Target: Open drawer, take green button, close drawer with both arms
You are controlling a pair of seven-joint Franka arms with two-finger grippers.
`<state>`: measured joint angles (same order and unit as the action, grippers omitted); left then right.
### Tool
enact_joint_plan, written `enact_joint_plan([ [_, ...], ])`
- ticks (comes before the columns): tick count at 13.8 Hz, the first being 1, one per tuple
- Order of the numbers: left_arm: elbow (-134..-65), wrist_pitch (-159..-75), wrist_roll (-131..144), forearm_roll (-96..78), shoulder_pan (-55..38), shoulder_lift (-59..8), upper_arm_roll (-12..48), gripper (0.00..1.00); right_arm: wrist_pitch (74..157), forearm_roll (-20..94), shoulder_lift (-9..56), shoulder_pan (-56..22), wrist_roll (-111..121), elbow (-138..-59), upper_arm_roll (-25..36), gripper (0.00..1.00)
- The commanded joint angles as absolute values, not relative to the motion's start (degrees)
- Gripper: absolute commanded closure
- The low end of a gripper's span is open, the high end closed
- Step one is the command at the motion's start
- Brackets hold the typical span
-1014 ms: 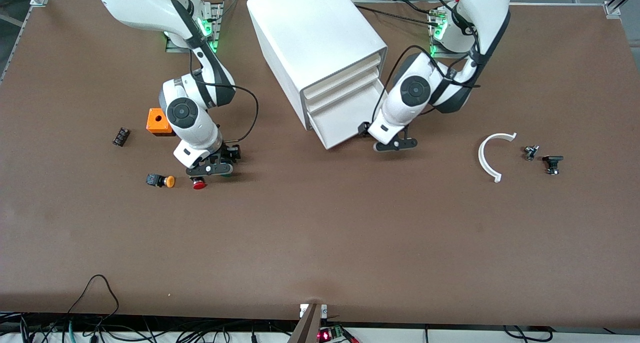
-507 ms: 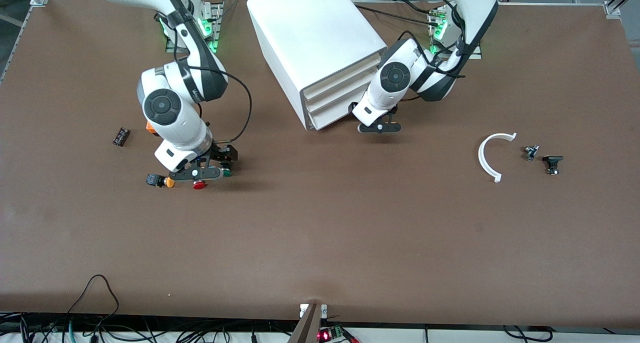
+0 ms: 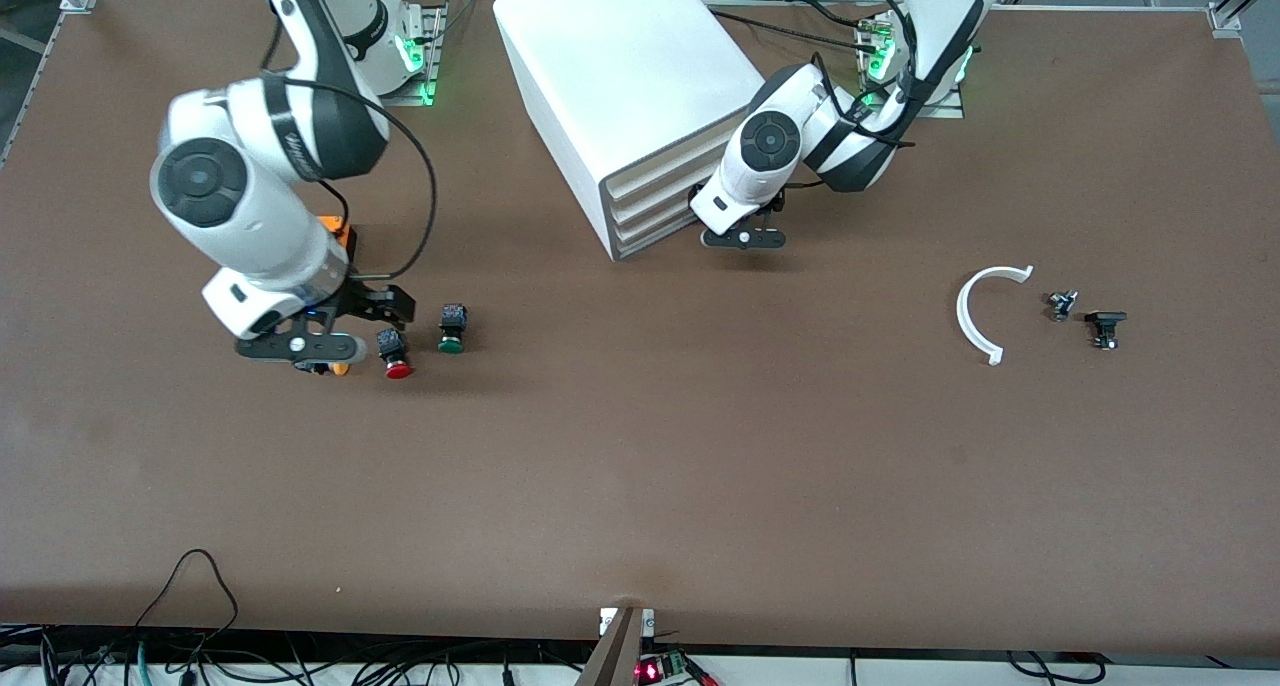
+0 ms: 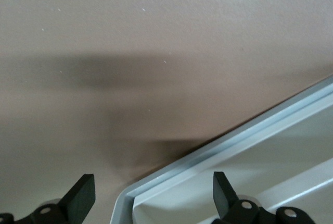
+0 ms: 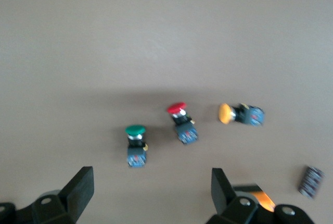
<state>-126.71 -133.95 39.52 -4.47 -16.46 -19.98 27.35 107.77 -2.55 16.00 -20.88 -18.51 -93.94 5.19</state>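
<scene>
The green-capped button (image 3: pixel 452 331) lies on the table beside the red-capped button (image 3: pixel 397 356); it also shows in the right wrist view (image 5: pixel 136 143). My right gripper (image 3: pixel 300 344) is open and empty, up over the orange-capped button (image 3: pixel 338 369), apart from the green one; its jaws stand wide in the right wrist view (image 5: pixel 151 178). The lowest drawer (image 3: pixel 655 238) sits flush in the white cabinet (image 3: pixel 630 76). My left gripper (image 3: pixel 742 238) is open at the drawer's front corner. In the left wrist view (image 4: pixel 151 182) the drawer's white edge (image 4: pixel 234 146) lies between the jaws.
An orange box (image 3: pixel 338 232) stands partly hidden under the right arm. A small black part (image 5: pixel 311 181) lies near it. A white curved piece (image 3: pixel 985 311) and two small black parts (image 3: pixel 1062 304) (image 3: pixel 1105 326) lie toward the left arm's end.
The left gripper pushed the lowest drawer from open to shut. The right gripper let go of the green button, rose and moved toward the right arm's end of the table.
</scene>
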Motion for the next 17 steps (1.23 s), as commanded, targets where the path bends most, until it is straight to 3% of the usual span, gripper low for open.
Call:
enact_joint_plan([
  [1, -127.8, -132.8, 39.6, -4.9, -15.5, -15.9, 27.8, 0.0, 97.7, -2.8, 16.0, -16.5, -18.7, -85.5, 4.8, 0.0],
  [8, -119.6, -132.5, 38.6, -4.0, -0.4, -7.8, 25.0, 0.0, 88.7, -3.3, 9.7, -7.0, -14.4, -84.3, 3.1, 0.0],
  [14, -109.5, -107.4, 8.9, -4.0, 0.4, 3.1, 11.6, 0.0, 86.2, -2.5, 6.5, -3.5, -5.1, -87.3, 5.0, 0.0],
  [17, -100.2, -92.6, 0.6, -4.0, 0.4, 4.9, 5.0, 0.0, 95.7, -2.3, -1.5, -3.5, 2.6, -99.3, 4.9, 0.0],
])
